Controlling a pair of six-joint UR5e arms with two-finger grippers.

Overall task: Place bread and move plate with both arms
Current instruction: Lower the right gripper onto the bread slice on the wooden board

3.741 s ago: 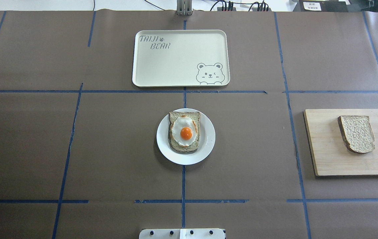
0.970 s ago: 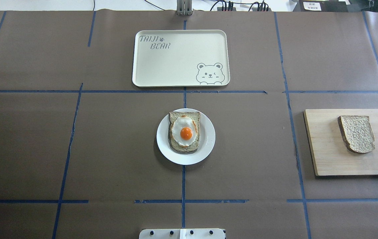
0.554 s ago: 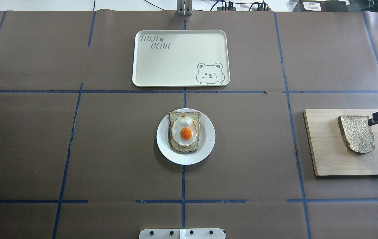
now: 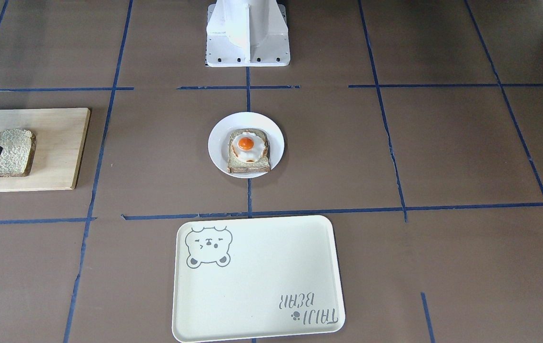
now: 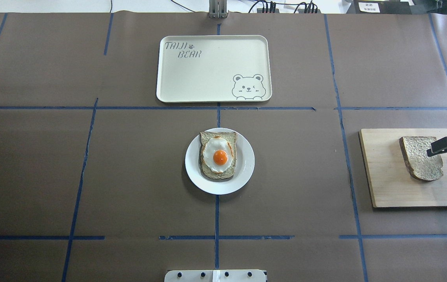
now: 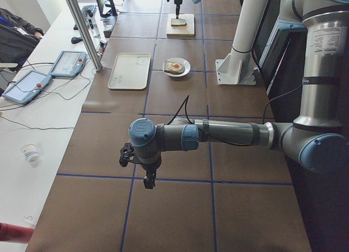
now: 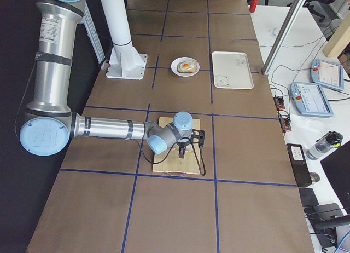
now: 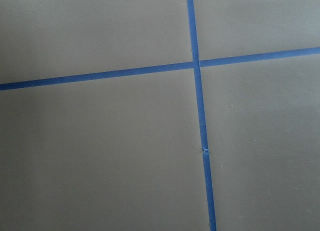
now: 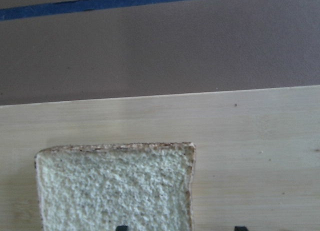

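The plain bread [image 5: 421,158] lies flat on a wooden board [image 5: 388,184] at the table's right end. It also shows in the front view [image 4: 9,152] and the right wrist view [image 9: 115,186]. My right gripper [image 5: 443,149] hovers over the bread's right edge. It is open, and its two fingertips [image 9: 121,227] straddle that crust edge. The white plate [image 5: 247,168] sits mid-table and holds a slice topped with a fried egg [image 5: 219,156]. My left gripper [image 6: 148,178] hangs over bare table far to the left. It is open.
A cream tray [image 5: 208,78] with a bear drawing lies beyond the plate, at the far middle of the table. The white pedestal base [image 4: 247,33] stands on the near side. Blue tape lines cross the brown table cover.
My right gripper came in from the right edge of the overhead view and moved left over the board to the bread's right edge. Bread, plate and tray have not moved.
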